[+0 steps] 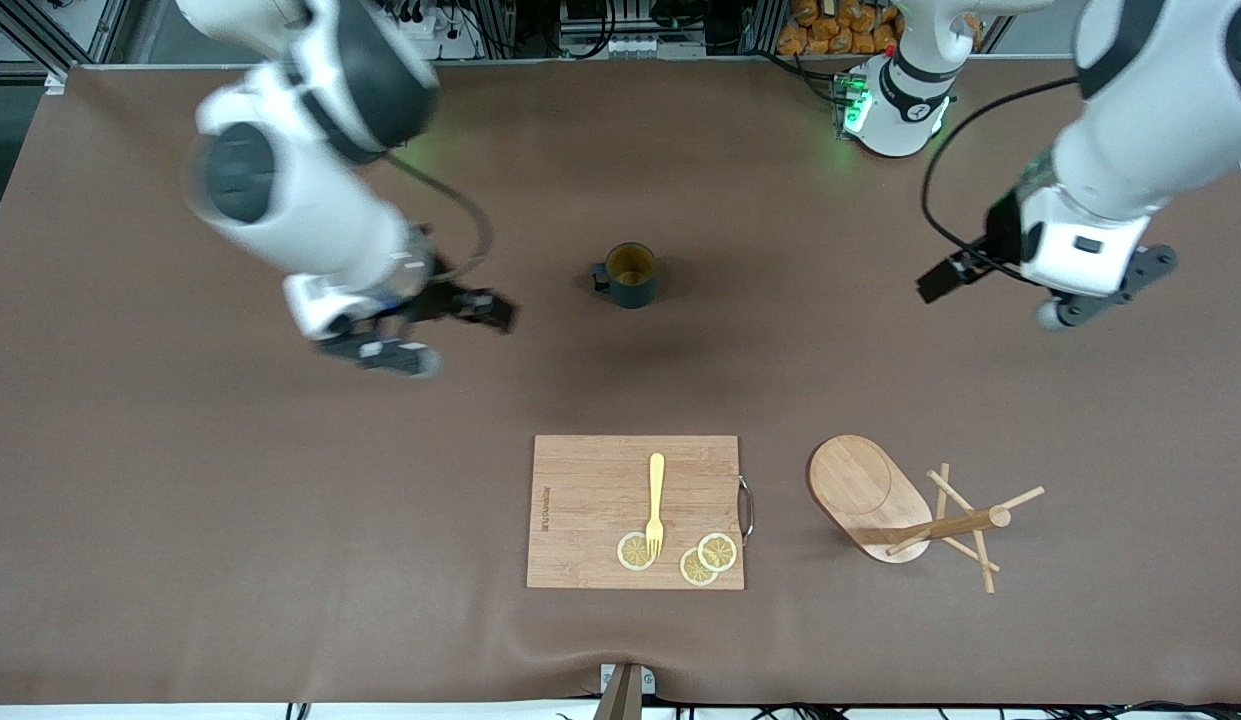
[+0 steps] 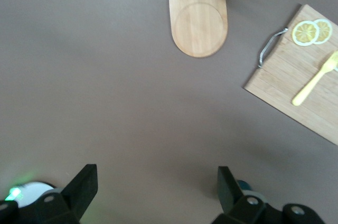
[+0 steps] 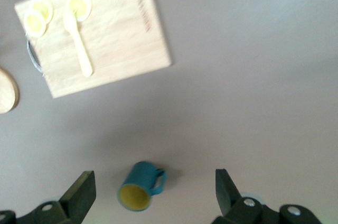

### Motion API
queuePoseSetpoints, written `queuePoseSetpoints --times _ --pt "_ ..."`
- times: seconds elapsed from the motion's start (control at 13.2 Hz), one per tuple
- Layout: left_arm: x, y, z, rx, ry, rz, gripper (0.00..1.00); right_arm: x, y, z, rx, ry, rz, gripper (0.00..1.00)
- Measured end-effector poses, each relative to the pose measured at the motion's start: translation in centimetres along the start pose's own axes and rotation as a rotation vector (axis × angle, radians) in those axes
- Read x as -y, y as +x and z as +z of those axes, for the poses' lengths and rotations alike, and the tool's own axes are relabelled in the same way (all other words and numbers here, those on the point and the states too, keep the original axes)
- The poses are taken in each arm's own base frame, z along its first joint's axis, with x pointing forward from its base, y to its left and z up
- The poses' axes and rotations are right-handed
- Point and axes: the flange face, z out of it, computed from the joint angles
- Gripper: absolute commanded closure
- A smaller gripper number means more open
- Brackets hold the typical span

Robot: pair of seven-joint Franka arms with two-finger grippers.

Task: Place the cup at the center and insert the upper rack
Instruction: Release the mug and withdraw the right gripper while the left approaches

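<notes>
The dark teal cup (image 1: 631, 275) stands upright on the brown table, farther from the front camera than the cutting board. It also shows in the right wrist view (image 3: 140, 187), below and apart from the fingers. The bamboo mug tree (image 1: 870, 495) stands upright near the cutting board, toward the left arm's end, with its post (image 1: 945, 527) pointing up. Its oval base shows in the left wrist view (image 2: 199, 20). My right gripper (image 1: 445, 330) is open and empty, up over the table beside the cup. My left gripper (image 1: 1000, 298) is open and empty over bare table.
A rectangular wooden cutting board (image 1: 590, 510) with a metal handle lies near the front edge. It carries a yellow fork (image 1: 656, 500) and three lemon slices (image 1: 705, 560). The board also shows in the left wrist view (image 2: 301, 71) and the right wrist view (image 3: 105, 28).
</notes>
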Motion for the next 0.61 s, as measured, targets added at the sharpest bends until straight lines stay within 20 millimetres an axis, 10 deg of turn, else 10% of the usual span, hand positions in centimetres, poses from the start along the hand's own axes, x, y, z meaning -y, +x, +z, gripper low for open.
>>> queuePoseSetpoints --times 0.3,0.61 --pt "-4.7 -6.3 0.3 0.002 0.004 -0.156 0.00 -11.6 6.4 -4.9 -0.084 -0.060 -0.039 0.00" --pt "-9.1 -12.3 2.0 0.023 0.027 -0.305 0.00 -19.0 8.6 -8.5 -0.152 -0.169 -0.163 0.00"
